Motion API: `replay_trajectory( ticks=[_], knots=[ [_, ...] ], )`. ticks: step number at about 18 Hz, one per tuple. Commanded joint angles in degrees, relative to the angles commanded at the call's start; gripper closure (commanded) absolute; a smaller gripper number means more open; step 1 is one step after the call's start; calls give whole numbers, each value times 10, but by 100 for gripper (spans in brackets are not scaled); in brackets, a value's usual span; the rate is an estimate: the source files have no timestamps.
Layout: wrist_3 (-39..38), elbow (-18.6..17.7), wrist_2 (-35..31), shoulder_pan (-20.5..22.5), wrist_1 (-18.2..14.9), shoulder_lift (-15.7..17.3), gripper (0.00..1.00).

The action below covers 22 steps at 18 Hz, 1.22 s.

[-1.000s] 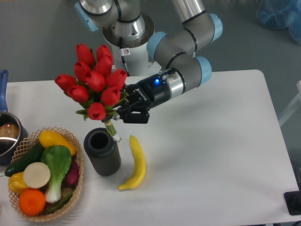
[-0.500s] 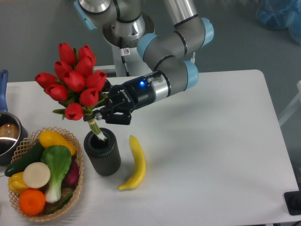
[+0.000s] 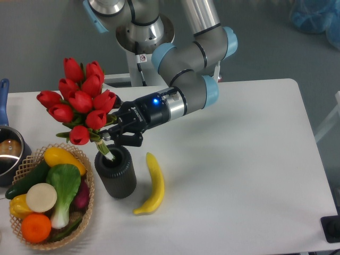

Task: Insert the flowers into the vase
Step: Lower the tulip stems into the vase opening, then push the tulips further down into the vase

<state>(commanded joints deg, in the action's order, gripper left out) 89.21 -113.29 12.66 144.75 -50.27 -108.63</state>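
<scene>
Gripping the flowers [image 3: 79,101] by the stems, the gripper [image 3: 118,134] is closed tight on the bunch just under the red buds, and the whole thing is tilted up and away to the left of the fingers. Compared with half a second back, the bunch is seen a bit lower and the stem ends are now sunk further into the mouth of the vase [image 3: 116,171], which sits right below the gripper. A full second back the stems were still hanging outside the rim, on the banana side, so that gap has been closed. The arm has also been swung slightly more to the left.

The vase itself hasn't been budged; it's upright, same spot. A banana [image 3: 152,184] is lying just below and to the right of the gripper, close beside the vase but not touching as far as can be told. A wicker basket [image 3: 79,159] of veg is found further left and below, and a steel pot [image 3: 7,154] is partly cut off at the far left edge.
</scene>
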Motion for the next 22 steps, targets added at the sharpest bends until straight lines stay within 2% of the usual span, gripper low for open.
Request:
replay_trajectory(
  ticks=[8, 15, 22],
  knots=[
    [55, -6, 1, 1, 0, -33, 71],
    [59, -21, 2, 5, 0, -47, 70],
    [70, -21, 2, 7, 0, -64, 70]
  ],
)
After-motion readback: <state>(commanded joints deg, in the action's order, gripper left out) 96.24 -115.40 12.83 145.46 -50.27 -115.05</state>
